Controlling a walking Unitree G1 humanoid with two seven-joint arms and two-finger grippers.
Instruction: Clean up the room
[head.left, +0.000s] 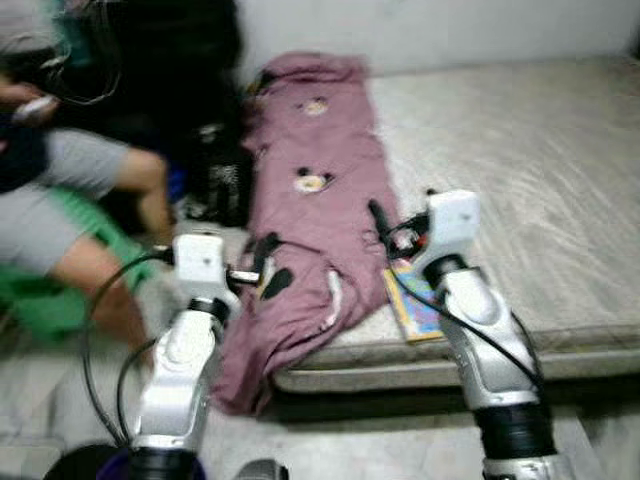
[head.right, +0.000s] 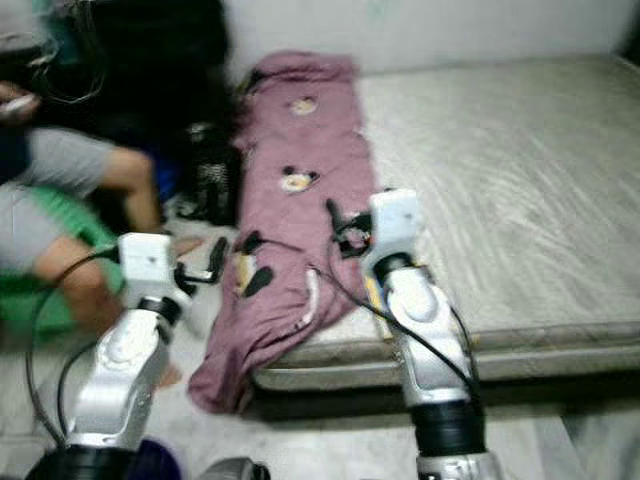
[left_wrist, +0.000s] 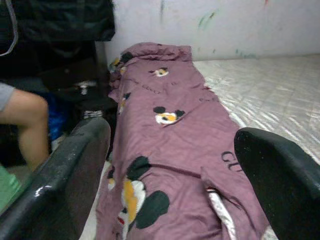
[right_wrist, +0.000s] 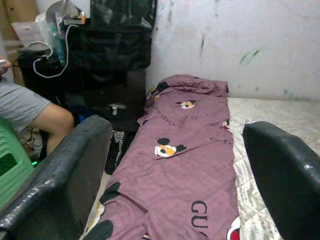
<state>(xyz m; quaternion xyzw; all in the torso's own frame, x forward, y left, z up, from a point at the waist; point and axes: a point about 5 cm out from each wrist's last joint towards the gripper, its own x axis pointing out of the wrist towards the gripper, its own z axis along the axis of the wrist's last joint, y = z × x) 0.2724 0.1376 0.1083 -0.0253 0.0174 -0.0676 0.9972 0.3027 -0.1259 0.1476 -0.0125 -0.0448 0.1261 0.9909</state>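
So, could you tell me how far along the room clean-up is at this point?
Nothing looks done yet: the purple blanket lies along the mattress edge, one end hanging to the floor, and a booklet sits beside it. Left gripper and right gripper hover open over the blanket, holding nothing. Grasping and tidying it remain.

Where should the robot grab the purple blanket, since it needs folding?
Judging by its pose, at the crumpled near end of the purple blanket, which droops off the mattress edge. Come from the robot's side, left gripper fingers open; the loose folds there offer something to pinch.
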